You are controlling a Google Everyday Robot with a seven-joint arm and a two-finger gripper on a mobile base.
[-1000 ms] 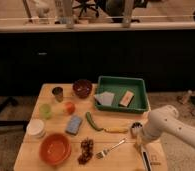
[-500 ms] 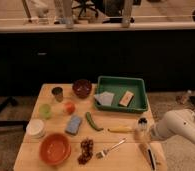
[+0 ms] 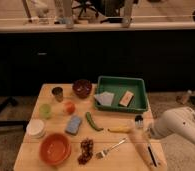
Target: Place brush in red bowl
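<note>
Landmark: the red bowl (image 3: 54,149) sits at the front left of the wooden table (image 3: 111,114). It is empty and open side up, so it can take a drop from above.
Brush: the brush (image 3: 139,121) is far to the right of the red bowl, near the opposite front corner. Its dark bristle head points toward the back and its slim handle runs toward the front edge. No part of it is over the bowl.
Gripper: the gripper (image 3: 147,132) is well right of the red bowl, at the end of the white arm that reaches in from the right side. It is at the brush's upper handle.
Gripper state: the jaws are closed tight. I cannot tell whether they pinch the handle or merely rest beside it.
Between brush and bowl: a silver fork (image 3: 111,148) and a dark clump of food (image 3: 86,150) lie right of the red bowl, on the direct path. A banana (image 3: 120,130) lies a little further back.
Other bowl: a smaller maroon bowl (image 3: 82,88) stands behind the red bowl and slightly right of it. It is not the target.
Stage: the gripper is at the brush; whether the brush is grasped is unclear.
Next need: a firm hold on the handle, so the long brush does not tip. It also needs a lift high enough to clear the fork and food on the way left.
Risk: a long handle may overhang the shallow rim and lever the brush out.
</note>
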